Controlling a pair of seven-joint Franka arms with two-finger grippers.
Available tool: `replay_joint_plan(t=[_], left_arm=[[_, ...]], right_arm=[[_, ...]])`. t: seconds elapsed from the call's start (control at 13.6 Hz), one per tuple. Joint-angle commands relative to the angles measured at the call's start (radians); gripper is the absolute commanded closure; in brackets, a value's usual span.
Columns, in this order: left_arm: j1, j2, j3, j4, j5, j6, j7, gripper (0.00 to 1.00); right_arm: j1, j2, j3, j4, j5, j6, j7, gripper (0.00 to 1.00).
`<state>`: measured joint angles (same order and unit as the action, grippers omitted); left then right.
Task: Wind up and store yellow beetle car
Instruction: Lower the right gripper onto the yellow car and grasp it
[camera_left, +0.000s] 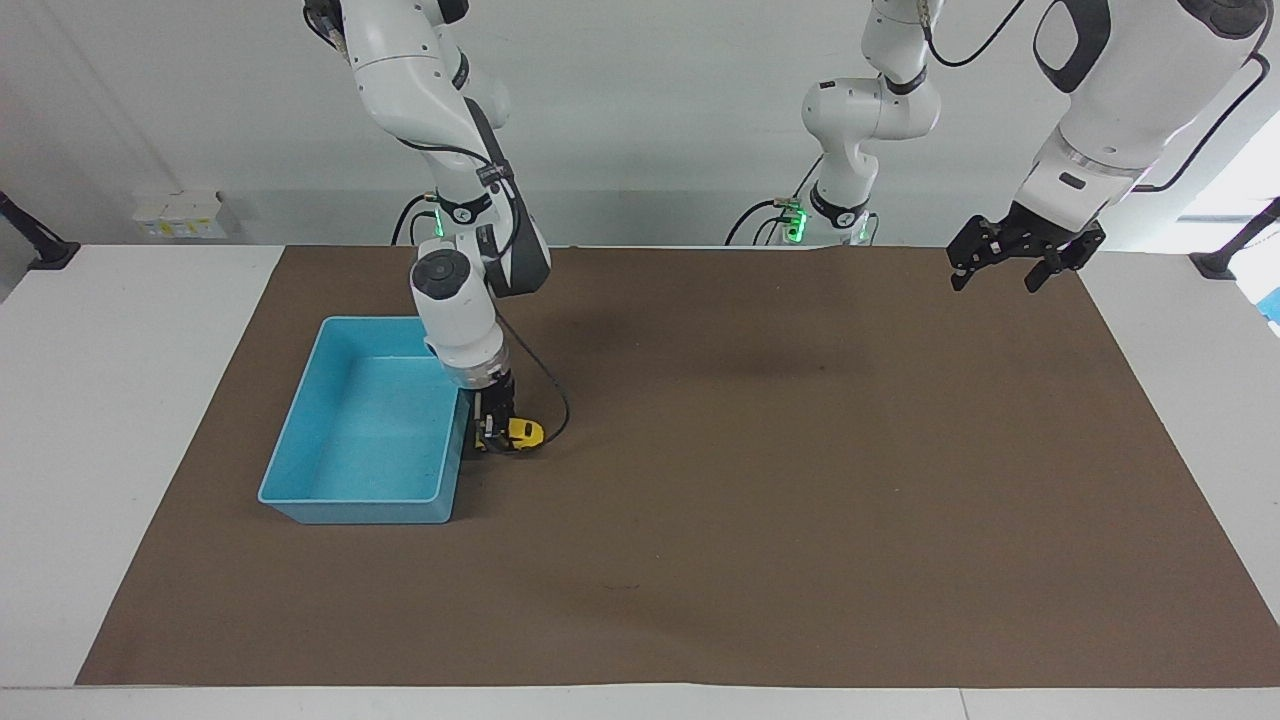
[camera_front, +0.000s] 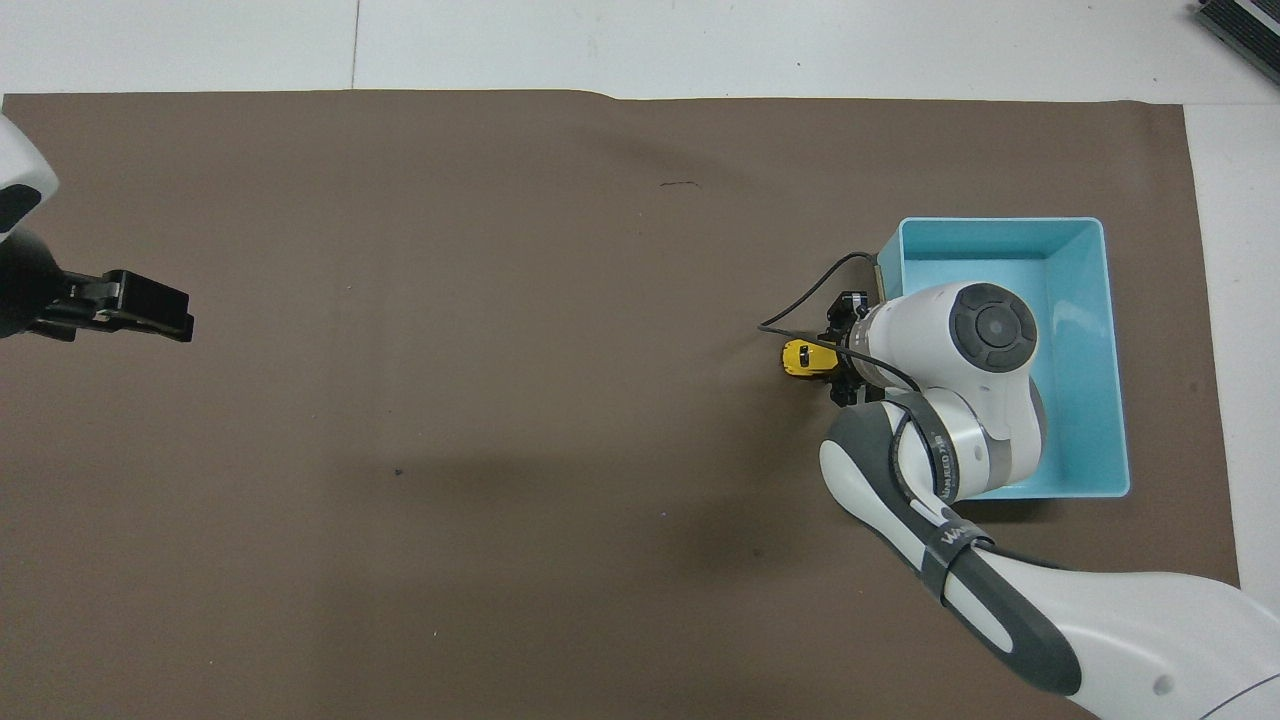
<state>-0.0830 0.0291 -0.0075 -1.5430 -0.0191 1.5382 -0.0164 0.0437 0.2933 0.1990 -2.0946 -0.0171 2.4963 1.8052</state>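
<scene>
The yellow beetle car (camera_left: 522, 432) (camera_front: 797, 357) sits on the brown mat right beside the blue tray's (camera_left: 300, 440) long wall. My right gripper (camera_left: 495, 432) (camera_front: 835, 358) comes straight down on the car's end nearest the tray and is closing on the car; its fingers and wrist hide most of the body, so only one yellow end shows. My left gripper (camera_left: 1010, 268) (camera_front: 150, 305) hangs open and holds nothing, high over the mat at the left arm's end of the table, where that arm waits.
The blue tray (camera_front: 1115, 350) has nothing in it; the right arm's wrist covers part of it from above. A black cable (camera_left: 555, 405) loops from the right wrist over the mat next to the car. The brown mat (camera_left: 800, 500) covers most of the table.
</scene>
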Motion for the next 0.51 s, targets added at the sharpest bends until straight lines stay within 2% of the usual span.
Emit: replay_joint_plan(t=[0.0, 0.22, 0.44], left_arm=[[0.023, -0.008, -0.011, -0.009, -0.016, 0.010, 0.009, 0.00], [0.022, -0.011, -0.009, -0.011, -0.016, -0.009, 0.006, 0.00], [0.022, -0.011, -0.006, -0.009, -0.016, -0.004, 0.006, 0.00]], right_arm=[[-0.001, 0.006, 0.011, -0.001, -0.001, 0.016, 0.031, 1.00], [0.004, 0.006, 0.011, 0.022, 0.000, -0.008, 0.032, 1.00], [0.005, 0.006, 0.011, 0.079, 0.008, -0.088, 0.025, 1.00]])
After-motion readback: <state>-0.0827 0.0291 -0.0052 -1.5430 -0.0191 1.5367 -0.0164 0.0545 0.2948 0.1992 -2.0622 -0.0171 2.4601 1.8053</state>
